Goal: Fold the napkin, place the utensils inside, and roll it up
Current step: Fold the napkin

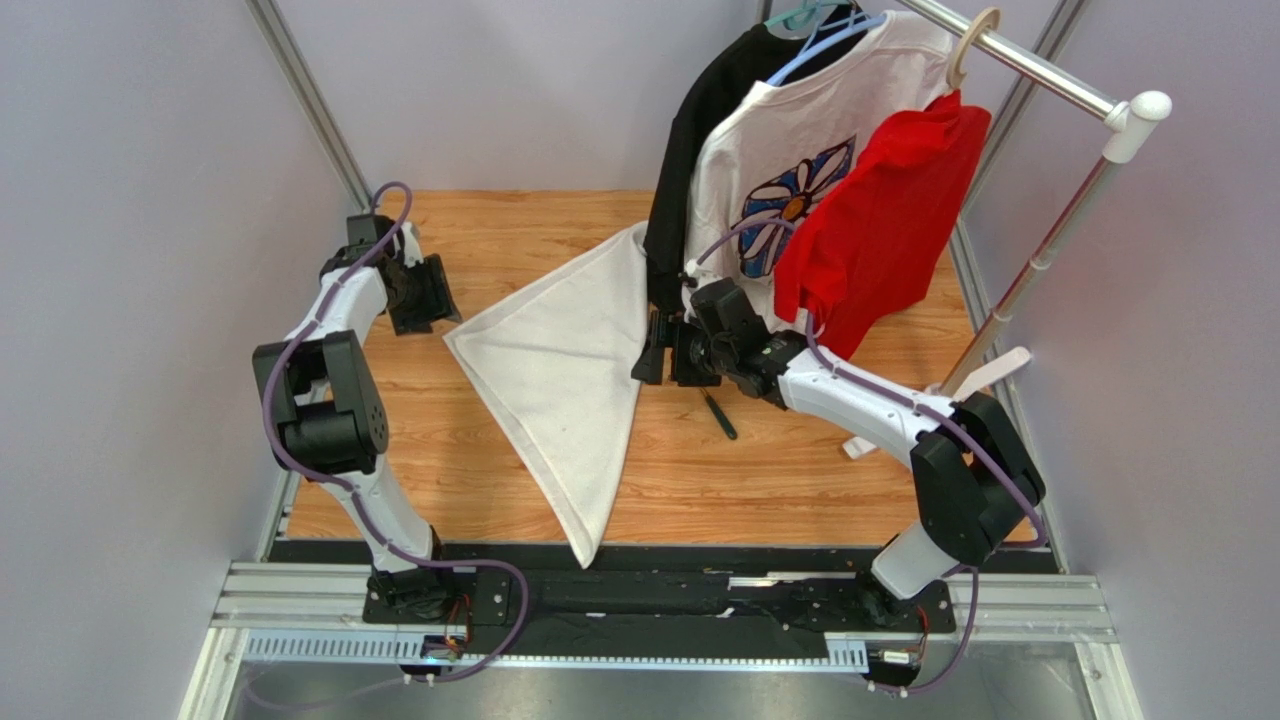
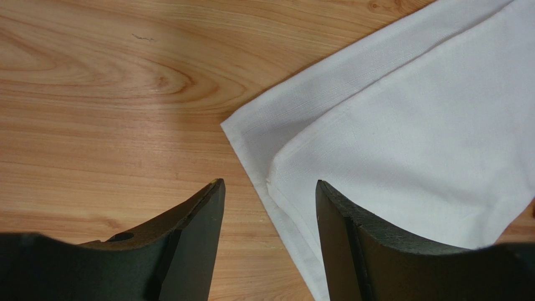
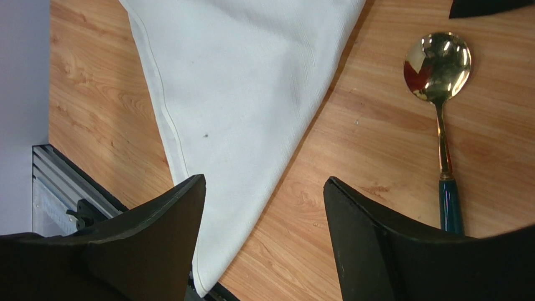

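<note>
On the wooden table (image 1: 496, 225), under a rail (image 1: 1052, 68) hung with black, flower-print white and red garments, the napkin (image 1: 564, 375) lies flat, folded into a two-layer triangle with one point at the near edge. The left arm (image 1: 338, 390) bends up the left side. The left gripper (image 2: 270, 188) hovers over the napkin's left corner, jaws apart and released. The right arm (image 1: 887, 420) reaches diagonally inward. The right gripper (image 3: 264, 182) hangs by the napkin's right edge, also released. The spoon (image 3: 438, 63) lies on bare wood just right of the cloth.
</note>
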`<state>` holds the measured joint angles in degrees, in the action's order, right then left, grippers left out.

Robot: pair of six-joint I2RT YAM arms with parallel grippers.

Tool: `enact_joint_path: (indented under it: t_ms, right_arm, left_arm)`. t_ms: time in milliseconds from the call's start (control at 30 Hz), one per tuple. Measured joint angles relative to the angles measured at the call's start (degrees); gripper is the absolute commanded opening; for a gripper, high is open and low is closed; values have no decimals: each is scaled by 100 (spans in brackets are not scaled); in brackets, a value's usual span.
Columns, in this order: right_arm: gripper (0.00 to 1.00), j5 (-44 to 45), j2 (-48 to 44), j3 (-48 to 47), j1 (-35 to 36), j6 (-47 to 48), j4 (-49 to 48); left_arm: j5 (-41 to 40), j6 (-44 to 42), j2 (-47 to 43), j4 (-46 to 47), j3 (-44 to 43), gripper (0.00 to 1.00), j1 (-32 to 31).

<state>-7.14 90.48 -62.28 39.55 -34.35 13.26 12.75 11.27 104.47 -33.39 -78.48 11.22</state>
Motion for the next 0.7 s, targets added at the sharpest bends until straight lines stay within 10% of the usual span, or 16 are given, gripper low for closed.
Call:
enact_joint_path:
  t_ms: [467,700]
  right_arm:
    - [72,-98,-887,581,0,-186,83]
    - [72,-83,-1093,767,0,-247,114]
  left_arm:
    - [496,-26,623,-42,-2,52,-33]
    - [516,-26,669,-68,-13,12,-70]
